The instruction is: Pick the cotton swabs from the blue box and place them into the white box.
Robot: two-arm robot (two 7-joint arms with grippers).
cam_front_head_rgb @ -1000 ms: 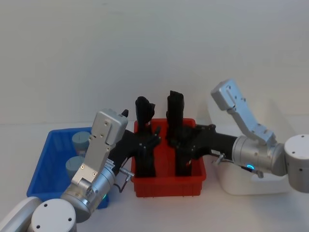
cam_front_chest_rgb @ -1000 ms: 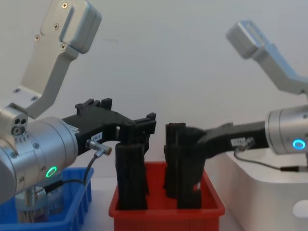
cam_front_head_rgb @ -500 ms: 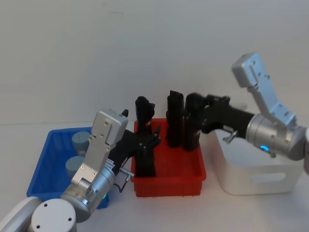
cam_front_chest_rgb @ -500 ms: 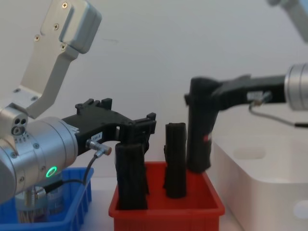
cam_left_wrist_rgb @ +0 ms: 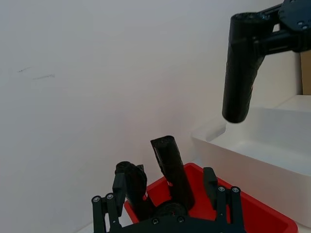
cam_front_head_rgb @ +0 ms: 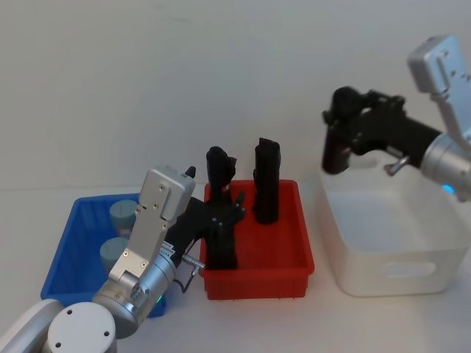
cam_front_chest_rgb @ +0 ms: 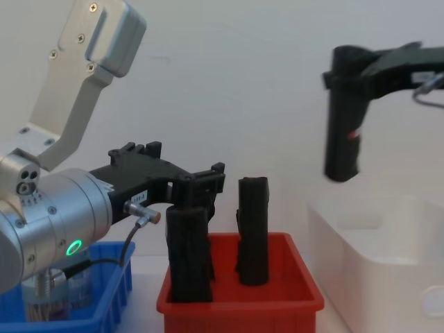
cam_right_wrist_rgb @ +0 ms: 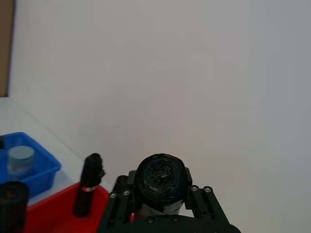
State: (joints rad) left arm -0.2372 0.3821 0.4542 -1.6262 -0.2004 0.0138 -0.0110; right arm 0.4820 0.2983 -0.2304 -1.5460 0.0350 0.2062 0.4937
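White wall backs right tool (cam_front_chest_rgb: 345, 73) gripping black bundle (cam_front_chest_rgb: 343, 146).

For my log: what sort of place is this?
Probably a robot test bench: bare wall, blue box, red tray and white box, right gripper holding a black roll over the last, left gripper at the tray.

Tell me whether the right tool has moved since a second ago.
Yes. The right tool, shut on a black roll, has risen from the red tray and swung to the robot's right, now above the white box.
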